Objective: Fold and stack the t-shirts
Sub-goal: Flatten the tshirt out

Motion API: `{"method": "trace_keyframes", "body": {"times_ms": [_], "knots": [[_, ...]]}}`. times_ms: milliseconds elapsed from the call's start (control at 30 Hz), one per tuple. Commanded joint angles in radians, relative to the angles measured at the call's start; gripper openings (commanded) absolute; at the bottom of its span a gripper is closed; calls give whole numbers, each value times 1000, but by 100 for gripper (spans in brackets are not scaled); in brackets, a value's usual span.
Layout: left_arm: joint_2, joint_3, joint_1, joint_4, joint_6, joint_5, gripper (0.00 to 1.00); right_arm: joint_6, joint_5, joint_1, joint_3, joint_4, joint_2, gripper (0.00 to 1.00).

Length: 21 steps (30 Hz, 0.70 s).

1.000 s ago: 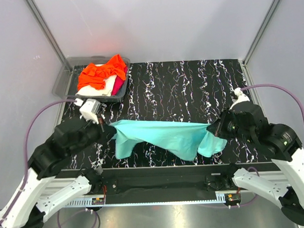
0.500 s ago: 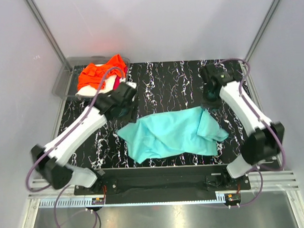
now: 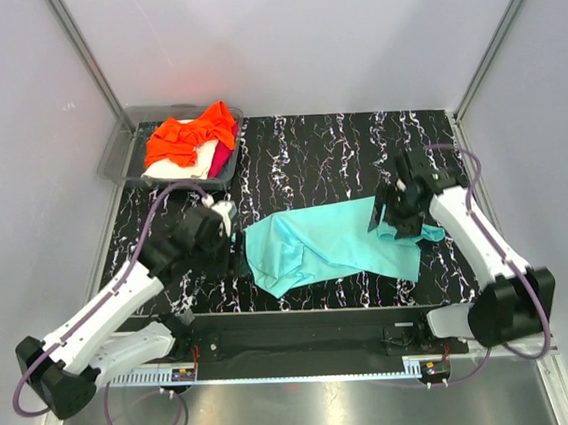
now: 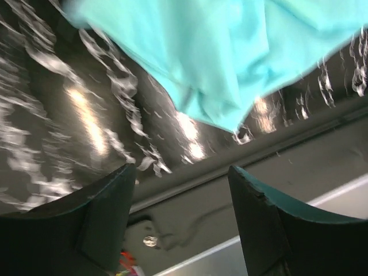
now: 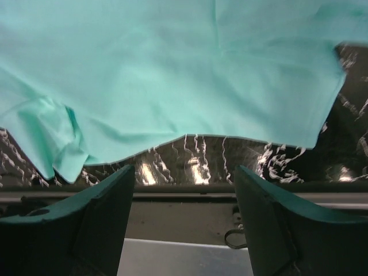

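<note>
left tool (image 4: 178, 172) and right tool (image 5: 184, 172) draw back to the turquoise t-shirt (image 3: 327, 248), rumpled on the near surface (image 3: 310, 165); both gape empty. grabbing bunched layers risks a crooked fold.

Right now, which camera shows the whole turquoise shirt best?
The top view: the turquoise shirt shows almost whole, crumpled on the table. Each wrist view catches only a close-up of part of it.

A robot lab cell; white panel walls (image 3: 287, 44), aluminium frame posts (image 3: 81, 52), black marbled table (image 3: 329, 155).
</note>
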Motion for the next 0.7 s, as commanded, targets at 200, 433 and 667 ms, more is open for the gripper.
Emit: {"method": "trace_keyframes", "body": {"times_ms": [200, 433, 667], "knots": [[-149, -463, -6, 655, -508, 301, 59, 160, -139, -2, -331, 135, -238, 75], [73, -382, -36, 674, -399, 257, 72, 196, -157, -6, -412, 148, -262, 75], [195, -366, -45, 686, -435, 218, 63, 204, -186, -9, -411, 179, -241, 74]]}}
